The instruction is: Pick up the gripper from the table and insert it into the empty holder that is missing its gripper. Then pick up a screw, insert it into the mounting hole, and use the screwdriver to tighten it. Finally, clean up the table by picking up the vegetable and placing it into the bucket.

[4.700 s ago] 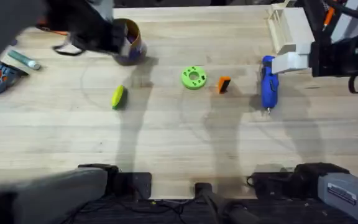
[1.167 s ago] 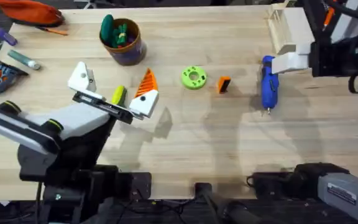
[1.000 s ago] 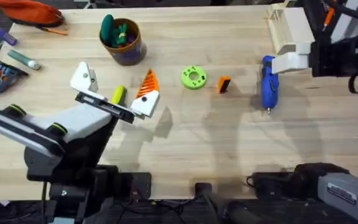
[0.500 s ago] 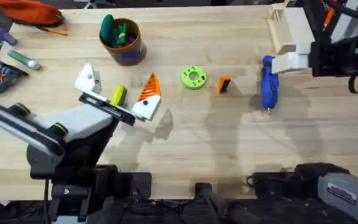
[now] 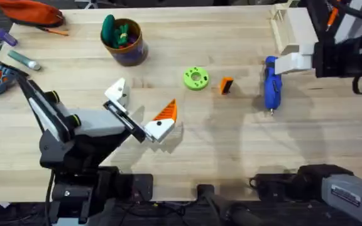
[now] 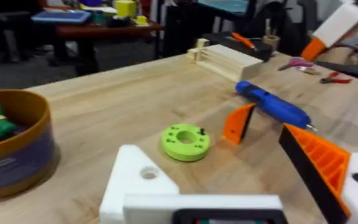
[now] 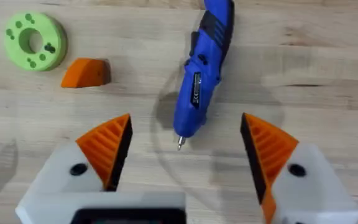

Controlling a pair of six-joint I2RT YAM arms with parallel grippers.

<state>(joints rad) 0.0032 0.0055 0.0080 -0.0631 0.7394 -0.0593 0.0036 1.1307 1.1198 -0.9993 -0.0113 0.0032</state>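
orange-tipped left gripper (image 5: pixel 140 110), spread wide, has swung right past the vegetable's earlier spot.

A pale wooden table (image 5: pixel 231 157) carries a flat lime-green holed disc (image 5: pixel 195 78). Just right of the disc lies a small orange wedge (image 5: pixel 226 85), farther right a bright blue pen-shaped screwdriver (image 5: pixel 271 83), up-left a tan-rimmed blue bucket (image 5: pixel 125 43).

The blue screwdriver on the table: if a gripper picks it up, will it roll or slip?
The screwdriver looks rigid, a rounded pen-like body lying flat on the table, so a nudge would probably roll it. Its smooth plastic may slip. Its thin metal tip seems delicate.
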